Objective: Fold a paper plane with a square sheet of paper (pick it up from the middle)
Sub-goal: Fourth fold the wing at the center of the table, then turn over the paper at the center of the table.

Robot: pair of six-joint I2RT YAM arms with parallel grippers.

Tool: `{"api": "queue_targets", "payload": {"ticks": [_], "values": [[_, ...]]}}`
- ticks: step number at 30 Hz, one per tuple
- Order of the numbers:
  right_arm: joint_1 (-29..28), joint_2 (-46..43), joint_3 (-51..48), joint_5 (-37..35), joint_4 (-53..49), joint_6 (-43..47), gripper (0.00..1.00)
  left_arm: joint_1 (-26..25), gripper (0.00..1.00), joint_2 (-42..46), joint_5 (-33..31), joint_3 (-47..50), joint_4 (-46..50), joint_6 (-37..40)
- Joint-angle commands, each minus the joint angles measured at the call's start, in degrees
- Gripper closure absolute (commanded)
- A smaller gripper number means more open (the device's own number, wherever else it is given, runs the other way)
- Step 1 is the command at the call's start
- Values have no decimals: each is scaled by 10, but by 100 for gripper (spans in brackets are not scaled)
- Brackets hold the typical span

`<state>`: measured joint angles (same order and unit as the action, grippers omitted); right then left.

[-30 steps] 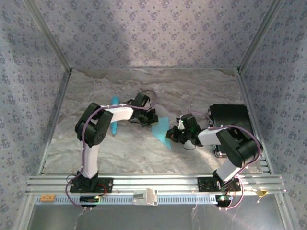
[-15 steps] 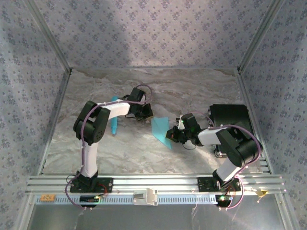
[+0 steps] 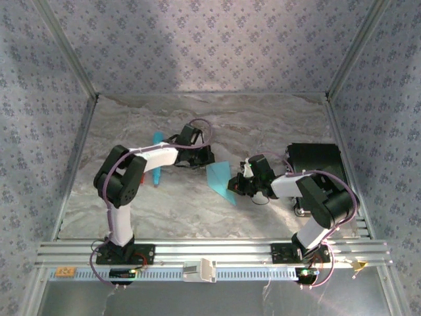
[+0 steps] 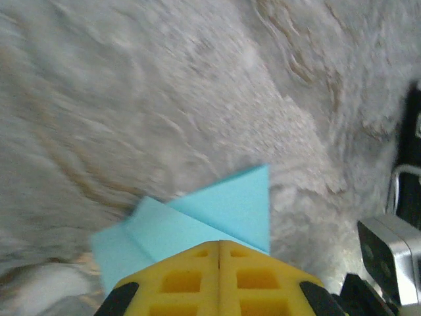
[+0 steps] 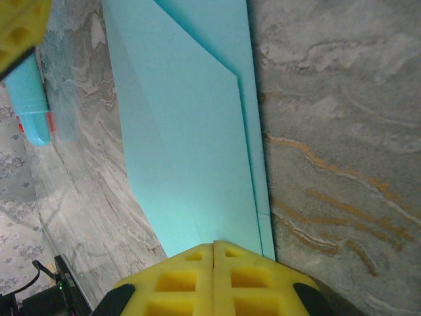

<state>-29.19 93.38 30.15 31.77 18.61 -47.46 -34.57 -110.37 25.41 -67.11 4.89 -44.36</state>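
The light cyan sheet of paper (image 3: 219, 179) lies folded on the marble table between the two arms. In the right wrist view the paper (image 5: 191, 131) is a long strip with layered flaps and diagonal creases. My right gripper (image 5: 214, 245) is shut, its yellow tips over the paper's near end. In the top view the right gripper (image 3: 234, 185) sits at the paper's right edge. My left gripper (image 4: 219, 241) is also shut, its tips over a corner of the paper (image 4: 223, 207). From above, the left gripper (image 3: 206, 158) is at the paper's far end.
A turquoise pen-like stick (image 3: 156, 170) lies left of the paper, partly under the left arm; its tip (image 5: 31, 99) appears in the right wrist view. A black box (image 3: 316, 161) stands at the right. Patterned walls close in the table on three sides.
The left arm pulled back from the paper, then swung right again, bringing its shut gripper to the paper's far end; its elbow has dropped lower. The right arm and the paper have stayed put.
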Motion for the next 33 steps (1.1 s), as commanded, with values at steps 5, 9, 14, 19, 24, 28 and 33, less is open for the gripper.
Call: {"api": "queue_targets", "payload": {"ticks": [5,9,14,19,24,28,33], "values": [[3,17,-26,-22,-96,13,100,-4,96,-44,36,12,-52,4],[3,15,-27,-23,-96,12,100,10,97,-62,25,8,-45,10],[3,11,-33,-23,-93,10,100,37,97,-75,18,10,-48,18],[4,10,-37,-22,-90,10,100,61,97,-78,12,-13,-21,29],[5,10,-34,-18,-89,11,100,64,96,-49,17,-26,9,26],[4,7,-32,-18,-89,10,100,37,94,3,-6,-17,26,24],[5,1,-29,-20,-97,12,100,-11,93,26,-6,-13,27,26]]}}
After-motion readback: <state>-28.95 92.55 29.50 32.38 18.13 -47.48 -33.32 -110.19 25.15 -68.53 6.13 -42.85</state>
